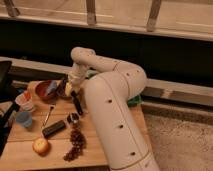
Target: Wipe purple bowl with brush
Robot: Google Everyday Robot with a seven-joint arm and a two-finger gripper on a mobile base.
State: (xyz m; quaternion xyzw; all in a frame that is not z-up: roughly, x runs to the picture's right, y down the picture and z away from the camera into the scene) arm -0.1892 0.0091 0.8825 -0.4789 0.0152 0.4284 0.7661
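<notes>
The purple bowl sits at the back of the wooden table, just right of the red-orange bowl, and my arm partly hides it. My gripper hangs over the purple bowl's right side, shut on the brush. The brush's cream head is at the bowl's rim or inside it. Its thick black handle slants down to the right toward the table's middle.
The red-orange bowl holds a blue item. Stacked cups and a blue cup stand at the left. A silvery utensil, a black block, a dark cluster and an orange fruit lie nearer the front. My white arm covers the table's right side.
</notes>
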